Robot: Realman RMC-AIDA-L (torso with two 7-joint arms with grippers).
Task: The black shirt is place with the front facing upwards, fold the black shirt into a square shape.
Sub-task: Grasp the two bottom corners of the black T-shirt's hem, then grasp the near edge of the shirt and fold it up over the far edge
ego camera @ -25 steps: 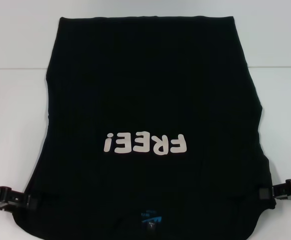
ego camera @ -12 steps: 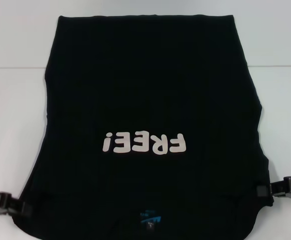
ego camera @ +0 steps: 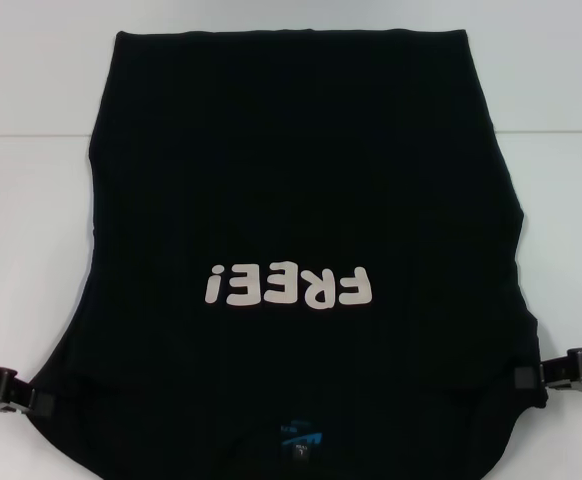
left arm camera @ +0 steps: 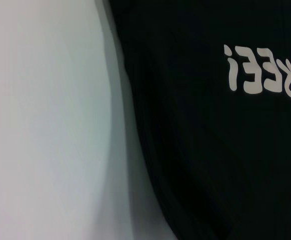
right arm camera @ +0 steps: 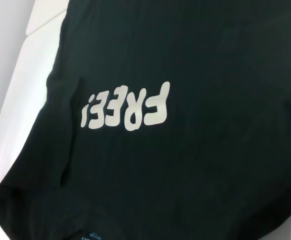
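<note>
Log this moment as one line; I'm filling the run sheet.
black shirt: flat, print up | left gripper: at shirt's left edge | right gripper: at right edge

White counter [ego camera: 31,250] carried black shirt [ego camera: 301,180], spread flat, front up, pale print [ego camera: 289,287] showing, blue neck label [ego camera: 301,435] at near edge. Seam line crossed counter.

Head view: looks forward and down over the whole black shirt [ego camera: 301,230] on the white tabletop [ego camera: 31,200].
Left wrist view: close over the shirt's left edge.
Right wrist view: close, angled across the chest.
Shared: the "FREE!" print [ego camera: 289,287].
</note>
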